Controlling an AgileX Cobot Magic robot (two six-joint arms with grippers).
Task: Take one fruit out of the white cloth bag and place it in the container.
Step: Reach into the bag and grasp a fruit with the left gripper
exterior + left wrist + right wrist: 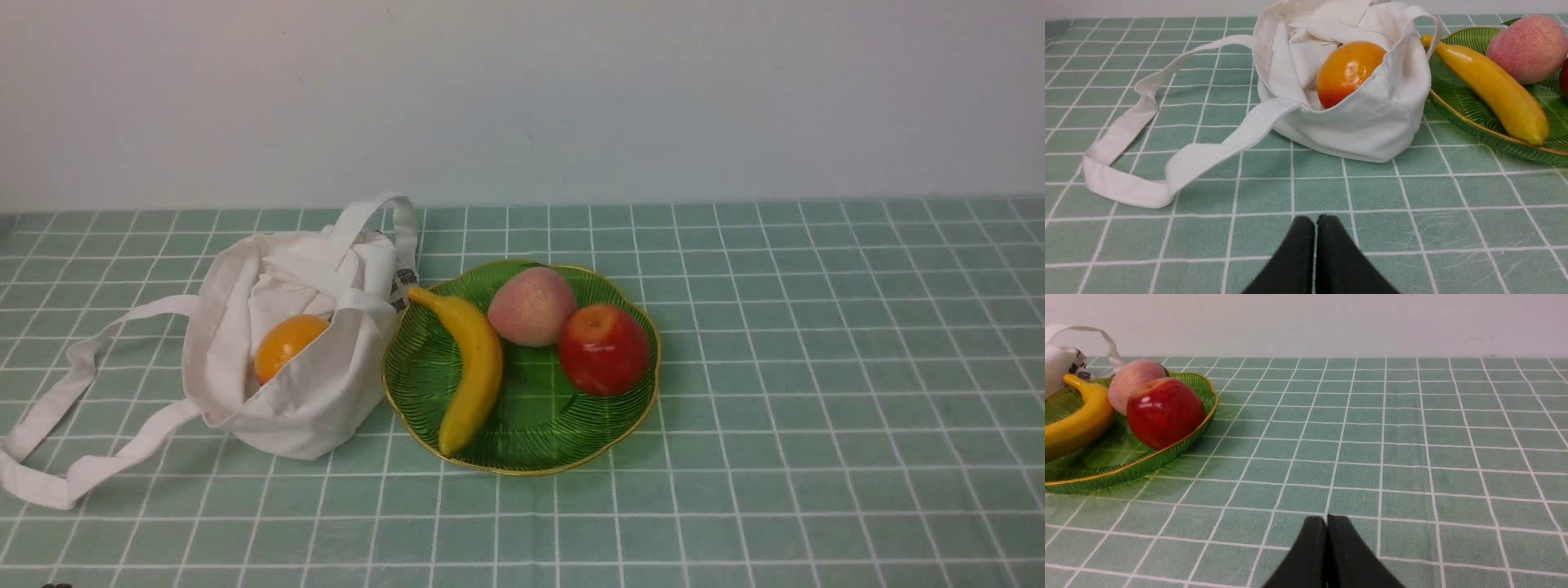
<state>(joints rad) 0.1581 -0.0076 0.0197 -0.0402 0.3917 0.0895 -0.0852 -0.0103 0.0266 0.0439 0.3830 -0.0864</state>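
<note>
The white cloth bag (294, 359) (1355, 110) slumps on the green checked cloth, mouth open, its long straps trailing to the left. The orange-yellow fruit (287, 345) (1348, 72) sits in the bag's mouth, half covered by fabric. Right beside the bag stands the container (531, 425) (1474, 118) (1126, 465), a green glass plate with a gold rim. My left gripper (1315, 222) is shut and empty, low over the cloth, well short of the bag. My right gripper (1327, 520) is shut and empty, off to the plate's right. Neither gripper shows in the front view.
On the plate lie a yellow banana (472, 367) (1490, 90) (1073, 420), a pink peach (532, 306) (1529, 47) (1128, 386) and a red apple (604, 349) (1164, 412). A pale wall rises behind the table.
</note>
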